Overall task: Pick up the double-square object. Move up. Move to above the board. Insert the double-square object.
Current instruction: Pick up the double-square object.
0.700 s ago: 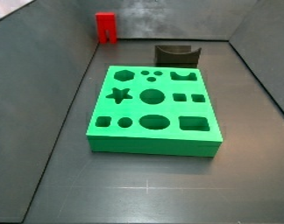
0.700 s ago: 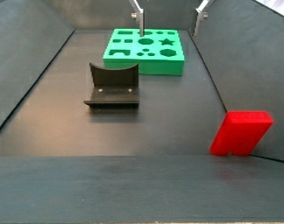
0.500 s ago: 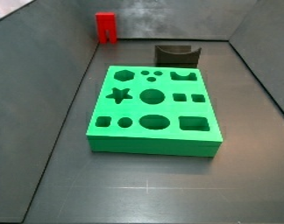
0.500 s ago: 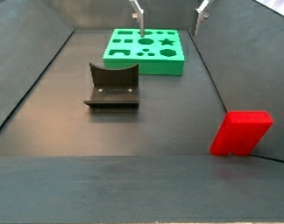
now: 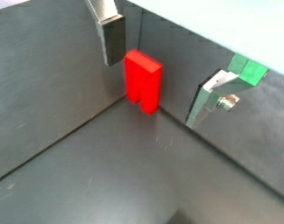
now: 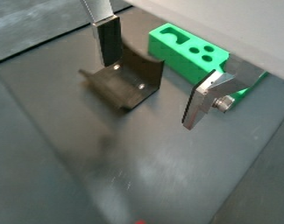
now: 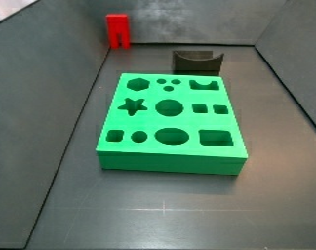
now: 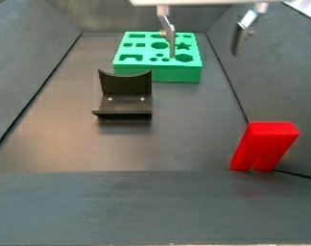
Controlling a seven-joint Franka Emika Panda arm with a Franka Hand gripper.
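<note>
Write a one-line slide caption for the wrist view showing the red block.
Open gripper hovering with its silver fingers apart, the upright bright red plastic block standing untouched beyond them.

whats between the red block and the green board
In a side view the dark grey U-shaped holder sits roughly between the double-square object and the board; otherwise bare floor. The gripper hangs open above.

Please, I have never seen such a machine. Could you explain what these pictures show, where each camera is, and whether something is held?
This is a robot arm with a two-finger gripper. Two cameras sit on its wrist and look down past the silver fingers; two are fixed beside the table. On the grey floor lie a green board with shaped holes, a red block standing upright near a wall, and a dark fixture. The gripper is open and holds nothing. In a side view it hangs above the block's end of the floor, short of the block.
</note>
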